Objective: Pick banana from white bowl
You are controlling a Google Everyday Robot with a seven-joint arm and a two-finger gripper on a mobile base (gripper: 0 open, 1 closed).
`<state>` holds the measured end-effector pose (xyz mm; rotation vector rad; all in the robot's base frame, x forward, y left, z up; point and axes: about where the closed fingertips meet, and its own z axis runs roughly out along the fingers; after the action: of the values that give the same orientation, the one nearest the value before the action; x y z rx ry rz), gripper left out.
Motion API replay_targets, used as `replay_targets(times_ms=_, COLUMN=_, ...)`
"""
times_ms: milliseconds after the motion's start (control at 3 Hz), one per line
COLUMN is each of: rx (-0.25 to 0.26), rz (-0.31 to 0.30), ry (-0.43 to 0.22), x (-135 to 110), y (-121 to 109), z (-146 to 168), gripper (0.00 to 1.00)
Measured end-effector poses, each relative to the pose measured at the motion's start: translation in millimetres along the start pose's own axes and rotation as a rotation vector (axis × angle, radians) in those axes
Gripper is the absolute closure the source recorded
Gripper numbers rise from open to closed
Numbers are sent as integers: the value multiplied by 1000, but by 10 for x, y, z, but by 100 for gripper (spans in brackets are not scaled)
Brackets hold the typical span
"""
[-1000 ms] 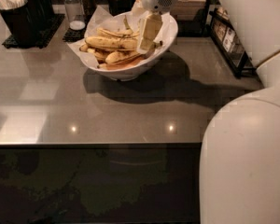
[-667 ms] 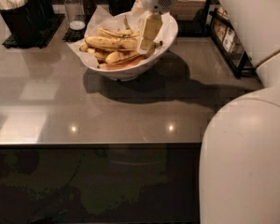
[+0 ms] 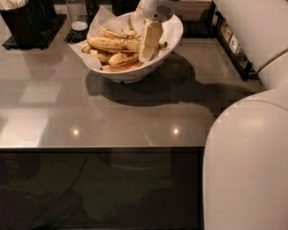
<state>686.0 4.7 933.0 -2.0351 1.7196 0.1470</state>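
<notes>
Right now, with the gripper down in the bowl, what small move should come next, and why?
Probably ease the gripper slightly lower and grasp the long banana near its right end. The gripper hangs inside the white bowl, right at that end of the banana, and the banana lies flat on top of the other bananas, not yet lifted.

Gripper (image 3: pixel 148 51) over banana (image 3: pixel 113 43) in white bowl (image 3: pixel 175 31) on table (image 3: pixel 134 116)
</notes>
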Motion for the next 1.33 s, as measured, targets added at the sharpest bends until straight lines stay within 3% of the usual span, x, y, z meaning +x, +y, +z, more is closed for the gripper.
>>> replay_targets(times_ms=667, rx=2, rz=40, ry=21, x=131, y=-2, z=186, gripper=21)
replay_targets(times_ms=1000, rx=-2, rz=65, ry=28, x=219, y=23, z=237, gripper=39)
replay_targets(times_ms=1333, rx=-10, rz=89, ry=31, x=300, y=51, z=288, gripper=42)
